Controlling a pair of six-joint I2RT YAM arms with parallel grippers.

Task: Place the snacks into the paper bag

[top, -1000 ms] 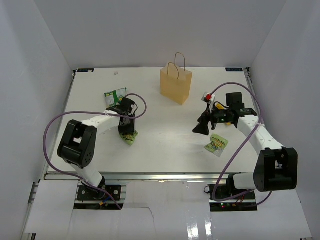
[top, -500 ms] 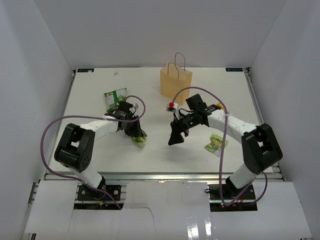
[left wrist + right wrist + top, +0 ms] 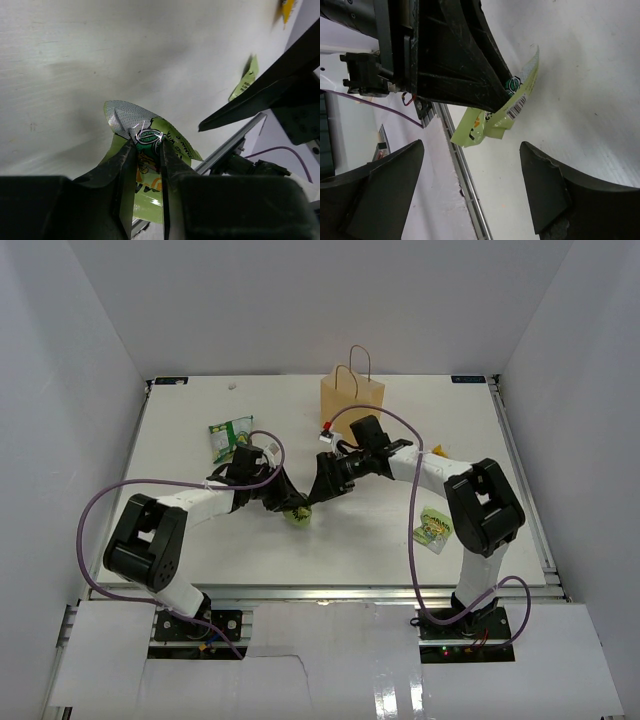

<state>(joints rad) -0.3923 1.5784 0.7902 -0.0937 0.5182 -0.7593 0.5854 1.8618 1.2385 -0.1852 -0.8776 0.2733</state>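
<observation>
Snack packet (image 3: 175, 145) pinched by left gripper (image 3: 147, 145); wide-spread right gripper (image 3: 318, 490) sits between it and paper bag (image 3: 352, 410).

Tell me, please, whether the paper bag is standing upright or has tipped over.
Upright. The paper bag stands on its base with its walls vertical, and both loop handles point up above its top edge.

Left gripper (image 3: 297, 506), pinching a green packet (image 3: 298, 513), and wide-spread right gripper (image 3: 318, 487) crowd the table's (image 3: 470, 410) middle, nearly touching. Paper bag (image 3: 352, 410) stands just behind them by the far edge. Open room: far right corner, near edge centre.
</observation>
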